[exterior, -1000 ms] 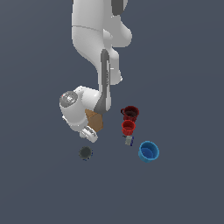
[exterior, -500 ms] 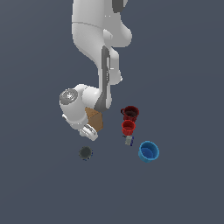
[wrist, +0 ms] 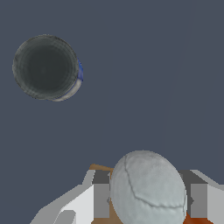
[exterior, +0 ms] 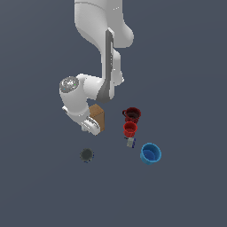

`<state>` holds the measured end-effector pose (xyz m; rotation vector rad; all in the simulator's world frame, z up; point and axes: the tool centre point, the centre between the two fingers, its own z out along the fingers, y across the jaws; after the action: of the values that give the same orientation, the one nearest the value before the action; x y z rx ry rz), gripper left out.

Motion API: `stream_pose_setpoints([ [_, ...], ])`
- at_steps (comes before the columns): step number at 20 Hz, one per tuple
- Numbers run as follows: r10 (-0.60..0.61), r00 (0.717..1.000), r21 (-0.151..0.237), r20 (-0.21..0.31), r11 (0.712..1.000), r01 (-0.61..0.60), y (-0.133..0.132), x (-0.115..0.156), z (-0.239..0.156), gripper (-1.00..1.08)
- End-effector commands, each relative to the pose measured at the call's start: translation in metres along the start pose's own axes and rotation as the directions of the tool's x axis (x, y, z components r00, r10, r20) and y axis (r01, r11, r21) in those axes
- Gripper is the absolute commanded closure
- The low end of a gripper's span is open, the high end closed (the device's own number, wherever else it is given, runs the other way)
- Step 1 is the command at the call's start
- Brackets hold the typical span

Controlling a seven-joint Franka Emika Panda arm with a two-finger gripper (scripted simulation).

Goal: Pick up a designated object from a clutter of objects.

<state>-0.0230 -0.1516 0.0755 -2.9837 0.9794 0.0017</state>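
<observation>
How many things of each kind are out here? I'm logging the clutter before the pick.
Cups: 3 (dark-red cup, red cup, blue cup)
Tan box: 1
Small pale block: 1
Off-white ball: 1
Dark grey round thing: 1
Total: 7
An orange sliver in the wrist view is too hidden to count.

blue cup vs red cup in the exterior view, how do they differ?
The blue cup is wider than the red cup. The blue cup stands alone, nearer the exterior view's right; the red cup sits right by the dark-red cup, with a small pale block just below. Both stand upright, mouths open.
</observation>
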Motion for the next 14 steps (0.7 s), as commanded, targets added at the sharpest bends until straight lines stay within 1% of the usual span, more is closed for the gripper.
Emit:
stream_pose_setpoints([
  [1,0.000,1.000,0.001,-0.001,1.000,0.000,0.001,-0.007,-0.018,1.08],
  [14,0.001,1.000,-0.001,-0.001,1.000,-0.001,0.010,-0.050,-0.121,1.08],
])
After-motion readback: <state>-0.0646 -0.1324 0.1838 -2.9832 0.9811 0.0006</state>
